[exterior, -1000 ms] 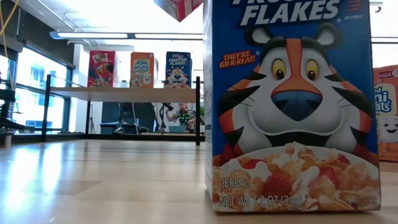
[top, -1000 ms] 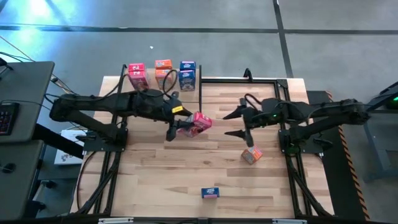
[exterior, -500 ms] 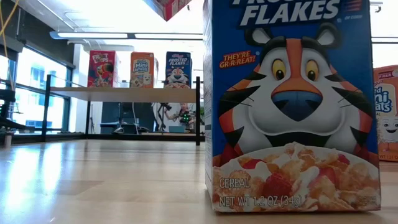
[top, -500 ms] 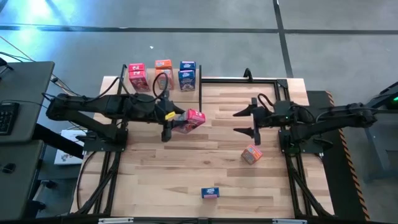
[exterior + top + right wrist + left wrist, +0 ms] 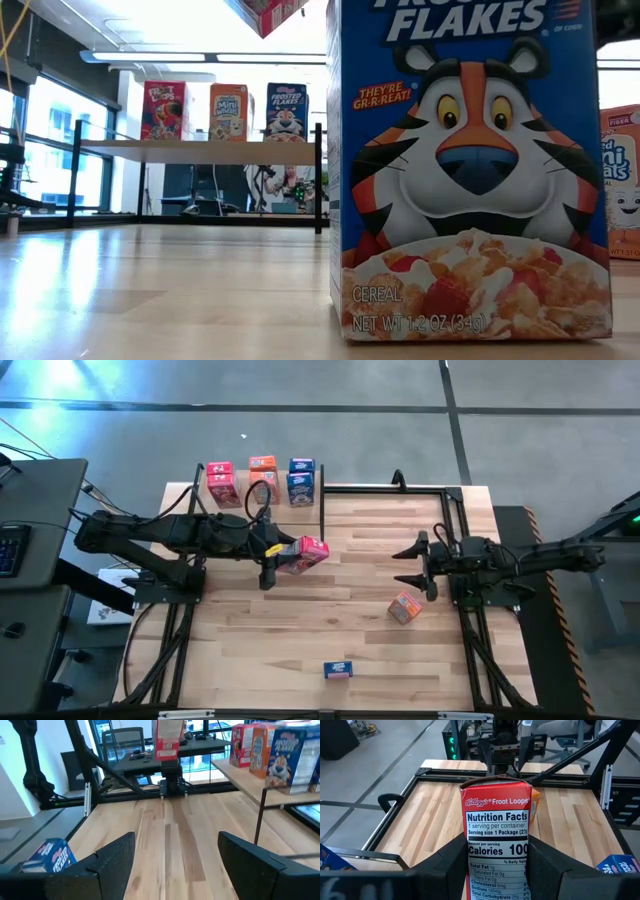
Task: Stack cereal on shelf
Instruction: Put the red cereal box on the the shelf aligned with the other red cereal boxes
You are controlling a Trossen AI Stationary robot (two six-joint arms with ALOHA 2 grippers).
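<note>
My left gripper [image 5: 290, 560] is over the table's middle left, shut on a pink-red Froot Loops cereal box [image 5: 310, 552]. The low view shows that box [image 5: 265, 12] high above the table. The shelf [image 5: 243, 498] stands at the table's far left corner. A pink-red box [image 5: 220, 482], an orange box [image 5: 262, 472] and a blue box [image 5: 300, 480] stand upright on it. Another orange box [image 5: 403, 607] lies on the table right of centre. A blue box [image 5: 338, 670] stands near the near edge. My right gripper [image 5: 402, 566] is open, close to the right edge, touching nothing. My left gripper pinches the pink-red box between its two fingers [image 5: 451, 865], one on each wide face, beside the nutrition panel [image 5: 497, 855]. The fingers come about level from the table's left and lie along the box. The box is lifted clear and reaches out past the fingertips.
The shelf's black post [image 5: 322, 510] and the black frame rail [image 5: 385, 487] along the far edge stand close to the carried box. In the low view the blue box [image 5: 465, 170] fills the foreground. Bare planks lie between the two grippers.
My left gripper carried the pink-red box a little toward the table's left and far edge, and the box turned slightly in the high view. My right gripper drew back toward the table's right edge, coming lower, and stayed open.
</note>
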